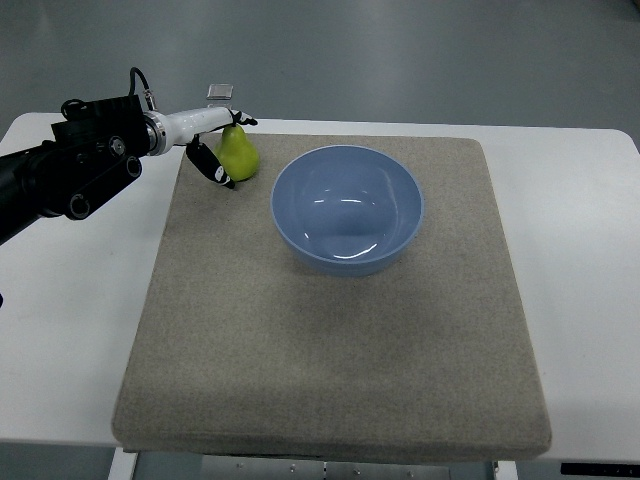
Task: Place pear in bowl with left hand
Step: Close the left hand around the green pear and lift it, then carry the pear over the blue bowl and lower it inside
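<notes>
A green-yellow pear (240, 154) stands on the beige mat (330, 330) at its far left corner, just left of the blue bowl (347, 208). The bowl is empty and sits on the mat's far middle. My left hand (218, 143) comes in from the left edge and is at the pear. Its white and black fingers (208, 162) reach around the pear's left and top sides, spread and not closed on it. The pear rests on the mat.
The mat lies on a white table (580, 250). A small clear box-like part (221, 92) shows just behind the hand. The grey floor lies beyond the table's far edge.
</notes>
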Robot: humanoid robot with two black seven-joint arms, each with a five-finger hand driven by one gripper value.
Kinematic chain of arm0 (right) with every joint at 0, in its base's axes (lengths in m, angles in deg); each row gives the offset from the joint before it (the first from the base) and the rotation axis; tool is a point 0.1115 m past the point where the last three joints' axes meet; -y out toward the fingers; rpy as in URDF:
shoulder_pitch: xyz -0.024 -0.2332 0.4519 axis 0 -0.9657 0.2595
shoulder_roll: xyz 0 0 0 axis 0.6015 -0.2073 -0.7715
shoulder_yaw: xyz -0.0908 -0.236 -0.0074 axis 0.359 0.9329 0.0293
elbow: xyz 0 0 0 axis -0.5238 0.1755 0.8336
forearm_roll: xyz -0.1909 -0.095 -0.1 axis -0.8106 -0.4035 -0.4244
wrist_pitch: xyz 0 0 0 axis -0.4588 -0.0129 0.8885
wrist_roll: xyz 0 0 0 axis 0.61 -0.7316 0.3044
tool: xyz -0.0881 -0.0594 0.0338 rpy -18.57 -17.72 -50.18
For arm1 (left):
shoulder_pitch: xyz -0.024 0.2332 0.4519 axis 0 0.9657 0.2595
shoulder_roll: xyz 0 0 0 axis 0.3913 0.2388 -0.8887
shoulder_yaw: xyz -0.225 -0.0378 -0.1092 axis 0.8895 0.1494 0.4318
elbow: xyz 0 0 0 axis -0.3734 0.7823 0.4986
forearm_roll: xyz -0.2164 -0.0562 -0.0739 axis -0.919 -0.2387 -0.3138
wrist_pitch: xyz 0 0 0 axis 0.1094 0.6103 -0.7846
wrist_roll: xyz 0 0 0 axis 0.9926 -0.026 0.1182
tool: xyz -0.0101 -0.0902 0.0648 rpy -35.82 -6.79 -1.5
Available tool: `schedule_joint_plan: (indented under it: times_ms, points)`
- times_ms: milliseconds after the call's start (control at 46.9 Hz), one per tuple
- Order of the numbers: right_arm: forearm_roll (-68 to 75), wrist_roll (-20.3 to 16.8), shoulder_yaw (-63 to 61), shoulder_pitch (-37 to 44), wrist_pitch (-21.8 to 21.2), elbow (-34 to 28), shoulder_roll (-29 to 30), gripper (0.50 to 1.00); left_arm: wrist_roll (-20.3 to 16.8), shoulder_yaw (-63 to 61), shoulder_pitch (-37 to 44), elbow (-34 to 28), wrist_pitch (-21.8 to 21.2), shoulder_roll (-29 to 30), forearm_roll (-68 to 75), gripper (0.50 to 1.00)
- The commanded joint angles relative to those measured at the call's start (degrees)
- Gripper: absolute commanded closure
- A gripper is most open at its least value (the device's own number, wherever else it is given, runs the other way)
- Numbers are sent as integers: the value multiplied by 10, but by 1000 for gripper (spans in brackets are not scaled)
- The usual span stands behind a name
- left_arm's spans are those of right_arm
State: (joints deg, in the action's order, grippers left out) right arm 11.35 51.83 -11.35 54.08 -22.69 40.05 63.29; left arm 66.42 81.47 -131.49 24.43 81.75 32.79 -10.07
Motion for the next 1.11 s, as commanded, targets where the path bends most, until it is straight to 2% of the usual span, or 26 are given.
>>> schedule_joint_plan:
  times_ms: [0,192,299,363,448,640,811,939,1088]
  points:
    - [0,0,0,0,0,0,0,574,0,0,0,0,0,1,-2,658]
    - [0,0,0,0,0,0,0,574,0,0,5,0,0,2,-2,840]
    - [0,0,0,0,0,0,0,574,0,0,5,0,0,3,-4,881]
    - [0,0,0,0,0,0,0,574,0,1,5,0,-1,5,-5,945]
    - [0,0,0,0,0,0,0,574,0,1,3,1,-3,8,-7,1000]
    - [0,0,0,0,0,0,0,574,-1,8,-16,22,0,37,-9,1000]
    - [1,0,0,0,0,0,0,574,-2,10,-43,101,7,97,-18,1000]
    - [0,0,0,0,0,0,0,574,-5,11,-60,164,10,119,-30,1000]
    - [0,0,0,0,0,0,0,576,-18,12,-77,234,52,146,-50,1000]
